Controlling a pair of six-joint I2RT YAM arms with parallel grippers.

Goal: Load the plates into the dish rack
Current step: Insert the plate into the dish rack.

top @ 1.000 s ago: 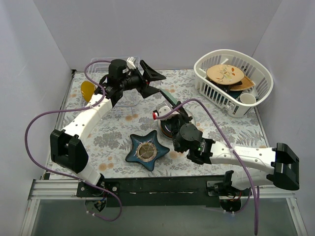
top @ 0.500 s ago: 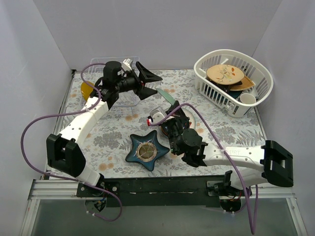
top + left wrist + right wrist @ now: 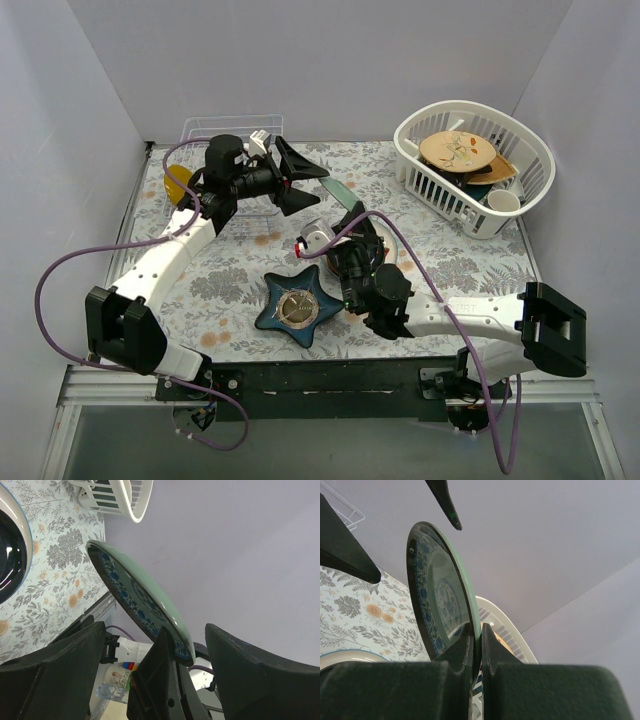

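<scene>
My right gripper (image 3: 345, 225) is shut on the rim of a teal-green plate (image 3: 337, 191) with a blue pattern and holds it on edge above the table. The right wrist view shows the plate (image 3: 442, 595) pinched between my fingertips (image 3: 476, 630). My left gripper (image 3: 300, 175) is open, and its jaws stand wide on either side of the plate's upper edge (image 3: 140, 600) without touching it. The clear wire dish rack (image 3: 235, 130) is at the back left. A yellow plate (image 3: 178, 184) stands at its left end.
A dark blue star-shaped dish (image 3: 298, 305) lies at front centre. A pale-rimmed dish with a dark centre (image 3: 388, 248) lies under my right wrist. The white slotted basket (image 3: 520, 190) with a tan plate (image 3: 457, 150) and other dishes is at the back right. Walls enclose three sides.
My left wrist has moved slightly toward the front, jaws still open. My right gripper has turned a little, still holding the teal-green plate, which now sits between the left jaws.
</scene>
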